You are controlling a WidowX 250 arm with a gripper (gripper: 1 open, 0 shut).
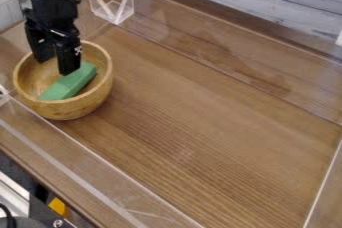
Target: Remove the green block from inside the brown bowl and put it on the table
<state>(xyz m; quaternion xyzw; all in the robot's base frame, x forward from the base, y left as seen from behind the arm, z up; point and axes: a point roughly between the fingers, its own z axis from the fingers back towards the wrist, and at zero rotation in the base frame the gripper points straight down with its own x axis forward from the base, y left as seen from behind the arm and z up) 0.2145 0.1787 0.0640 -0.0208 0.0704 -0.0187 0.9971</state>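
The green block (64, 85) lies flat inside the brown bowl (83, 103) at the left of the table (201, 122). My black gripper (56, 55) hangs over the bowl's far rim, just above the block's upper end. Its two fingers stand apart, open, with nothing between them. One fingertip (70, 64) reaches down inside the bowl, close to the block's far end; whether it touches the block I cannot tell.
Low clear plastic walls (241, 47) edge the tabletop at the back, right and front. A clear triangular stand (114, 7) sits at the back left behind the arm. Open wood surface stretches right of the bowl.
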